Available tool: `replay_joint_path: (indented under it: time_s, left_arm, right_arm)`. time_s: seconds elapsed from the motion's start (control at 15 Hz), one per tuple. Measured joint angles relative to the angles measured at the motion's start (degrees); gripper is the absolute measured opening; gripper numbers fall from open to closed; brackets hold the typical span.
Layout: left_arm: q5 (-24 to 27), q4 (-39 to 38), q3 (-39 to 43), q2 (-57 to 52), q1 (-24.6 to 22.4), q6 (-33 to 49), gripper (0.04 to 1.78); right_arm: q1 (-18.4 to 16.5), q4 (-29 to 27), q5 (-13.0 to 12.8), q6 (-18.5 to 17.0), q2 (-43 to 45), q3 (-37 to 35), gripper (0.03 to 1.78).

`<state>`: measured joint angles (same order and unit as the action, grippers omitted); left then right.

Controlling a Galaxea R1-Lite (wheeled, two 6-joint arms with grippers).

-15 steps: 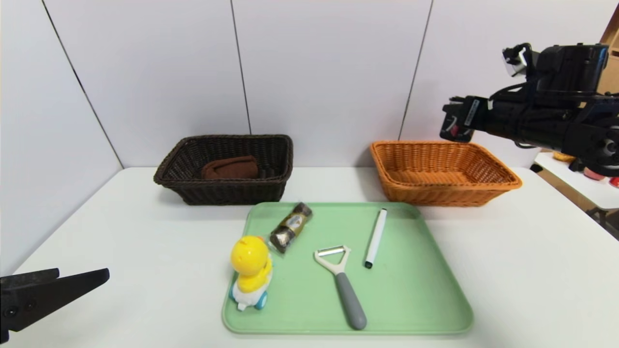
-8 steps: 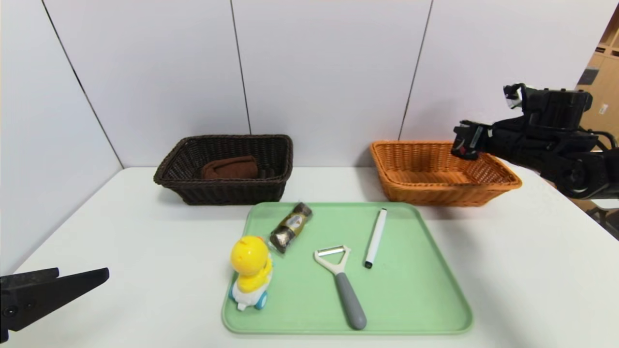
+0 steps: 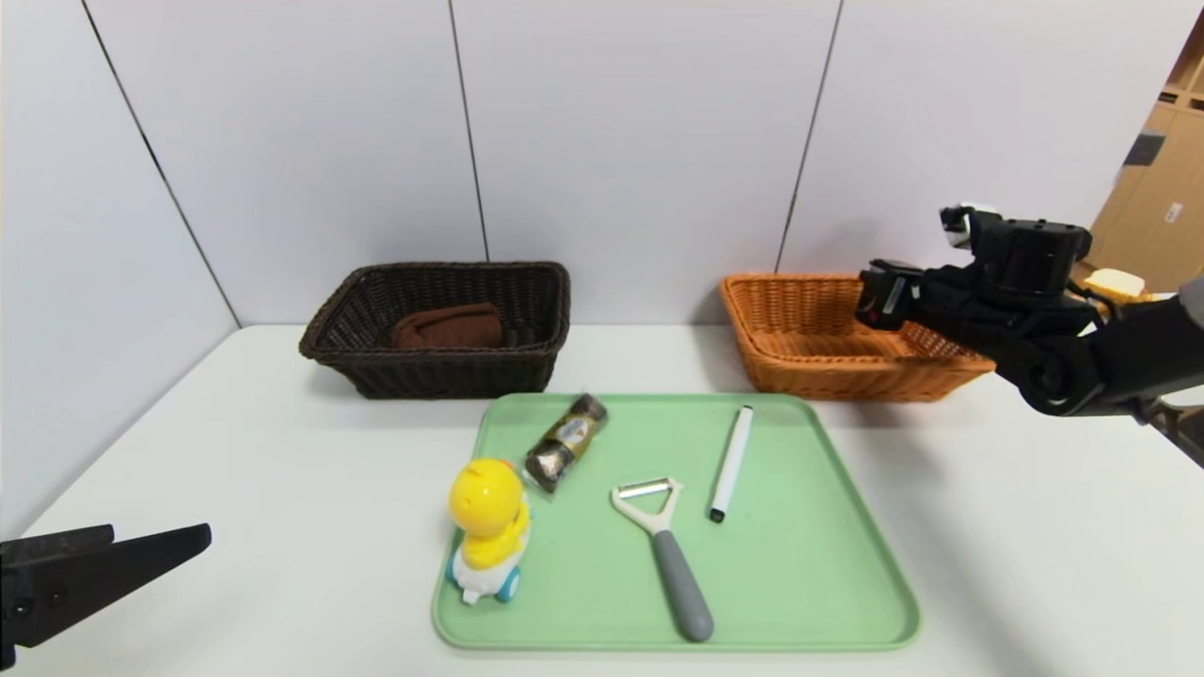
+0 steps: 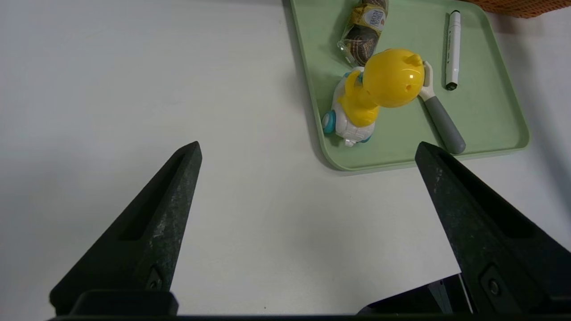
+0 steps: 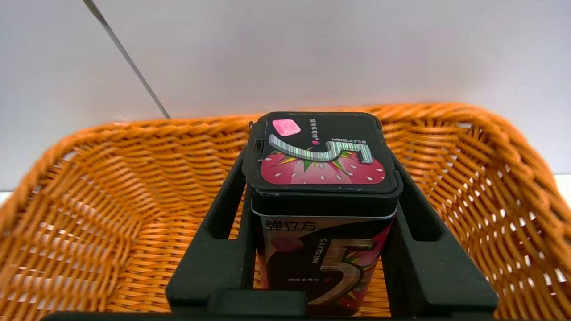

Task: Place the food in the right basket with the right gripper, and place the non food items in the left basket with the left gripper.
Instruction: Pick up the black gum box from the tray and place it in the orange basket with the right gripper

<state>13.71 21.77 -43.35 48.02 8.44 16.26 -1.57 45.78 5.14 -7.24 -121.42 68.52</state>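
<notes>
My right gripper (image 3: 884, 293) is shut on a black strawberry gum box (image 5: 323, 178), held over the orange right basket (image 3: 800, 324), just above its rim. In the right wrist view the box stands upright between both fingers, with the basket's weave (image 5: 89, 200) behind and below. My left gripper (image 3: 160, 541) hangs open and holds nothing, low over the table at the near left, short of the tray (image 4: 490, 111). On the green tray (image 3: 800, 564) lie a chocolate pack (image 3: 566, 440), a yellow duck toy (image 3: 487, 527), a peeler (image 3: 668, 555) and a white marker (image 3: 731, 461).
The dark brown left basket (image 3: 442, 371) stands at the back left with a brown folded thing (image 3: 447, 327) inside. White wall panels close the back. Bare table lies to both sides of the tray.
My right arm has come down and in with the gum box, from high above the orange basket to just over its rim. The left arm and the tray items have not moved.
</notes>
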Motion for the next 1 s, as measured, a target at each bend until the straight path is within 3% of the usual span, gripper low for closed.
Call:
replay_joint_path:
  time_s: [0.33, 0.6, 1.0]
  left_arm:
    - [0.0, 0.0, 0.1, 0.0, 0.0, 0.0, 1.69]
    - [0.0, 0.0, 0.4, -0.1, 0.0, 0.0, 1.69]
    - [0.0, 0.0, 0.5, -0.5, -0.1, 0.0, 1.69]
  right_arm:
    - [0.0, 0.0, -0.8, 0.9, -1.8, 0.3, 0.79]
    - [0.0, 0.1, -1.0, 0.6, -2.2, 0.9, 1.16]
    - [0.5, -1.5, -2.0, 0.7, 0.8, 5.0, 1.45]
